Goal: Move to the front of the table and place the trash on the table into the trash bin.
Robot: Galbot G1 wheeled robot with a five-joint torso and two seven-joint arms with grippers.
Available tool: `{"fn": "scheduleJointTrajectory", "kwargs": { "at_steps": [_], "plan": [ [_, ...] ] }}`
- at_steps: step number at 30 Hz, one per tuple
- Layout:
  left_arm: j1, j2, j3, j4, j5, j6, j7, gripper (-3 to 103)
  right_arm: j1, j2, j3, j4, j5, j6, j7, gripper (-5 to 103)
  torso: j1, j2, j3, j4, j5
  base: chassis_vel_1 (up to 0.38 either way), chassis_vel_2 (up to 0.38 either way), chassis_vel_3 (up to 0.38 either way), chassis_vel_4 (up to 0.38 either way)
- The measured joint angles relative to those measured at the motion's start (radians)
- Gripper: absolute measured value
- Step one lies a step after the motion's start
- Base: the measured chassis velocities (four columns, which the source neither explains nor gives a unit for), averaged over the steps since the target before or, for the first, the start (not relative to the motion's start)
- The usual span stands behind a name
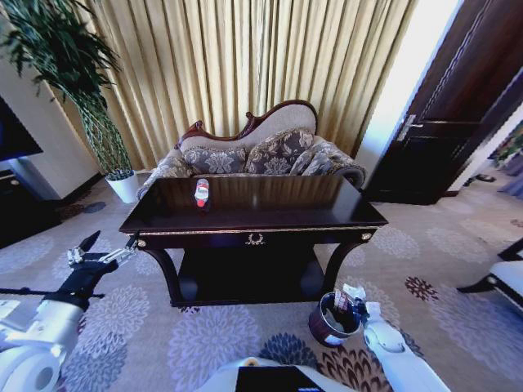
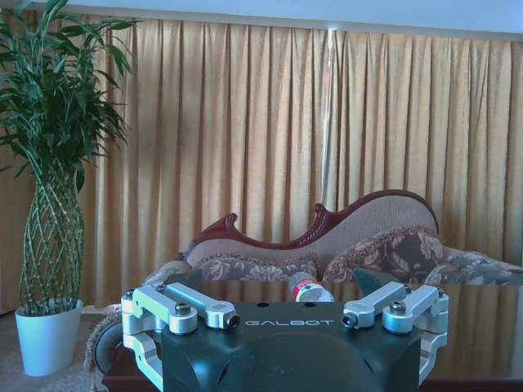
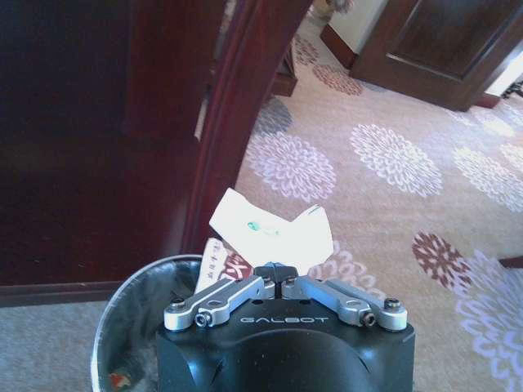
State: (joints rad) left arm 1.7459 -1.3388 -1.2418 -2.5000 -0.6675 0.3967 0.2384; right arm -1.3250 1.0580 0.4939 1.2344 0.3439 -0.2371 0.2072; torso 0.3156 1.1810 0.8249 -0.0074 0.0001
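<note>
Table (image 1: pixel 253 214): bottle (image 1: pixel 201 193) lying on top, bin (image 1: pixel 333 320) by front right leg. Right gripper (image 3: pixel 282 281) over bin, clamped on paper (image 3: pixel 274 237); risks catching rim, spilling outside. Left gripper (image 1: pixel 100 250) spread, off table's left corner.

My arms are white shells ending in black GALBOT-stamped wrist blocks, and each gripper (image 2: pixel 288 318) has silver links with dark screws and black fingertips (image 1: pixel 90 240).
</note>
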Motion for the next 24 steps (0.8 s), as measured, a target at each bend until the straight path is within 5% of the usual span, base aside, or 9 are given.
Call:
{"fn": "scheduleJointTrajectory", "kwargs": {
  "at_steps": [6, 12, 23, 24],
  "plan": [
    [0.0, -0.001, -0.003, 0.0, -0.002, 0.0, 0.0, 100, 0.01, 0.009, -0.01, -0.018, -0.005, 0.0, 0.019, -1, 0.0, 0.0, 0.0, -0.0001, -0.0001, 0.0, 0.0, 0.0, 0.0],
    [-0.002, -0.005, 0.002, 0.0, -0.002, 0.0, 0.0, 100, 0.005, 0.025, -0.014, -0.005, -0.007, 0.0, 0.036, 25, 0.0, 0.0, 0.0, -0.0001, -0.0001, 0.0, 0.0, 0.0, 0.0],
    [-0.003, -0.003, 0.002, 0.0, -0.002, -0.002, 0.0, 100, -0.001, 0.028, -0.013, 0.016, -0.001, 0.0, 0.04, 58, 0.0, 0.0, 0.0, 0.0, -0.0001, 0.0, 0.0, 0.0, 0.0],
    [-0.003, -0.005, 0.004, 0.0, -0.002, -0.002, 0.0, 100, -0.002, 0.028, -0.012, 0.02, 0.0, 0.0, 0.04, 69, 0.0, 0.0, 0.0, 0.0, -0.0001, 0.0, 0.0, 0.0, 0.0]
  ]
}}
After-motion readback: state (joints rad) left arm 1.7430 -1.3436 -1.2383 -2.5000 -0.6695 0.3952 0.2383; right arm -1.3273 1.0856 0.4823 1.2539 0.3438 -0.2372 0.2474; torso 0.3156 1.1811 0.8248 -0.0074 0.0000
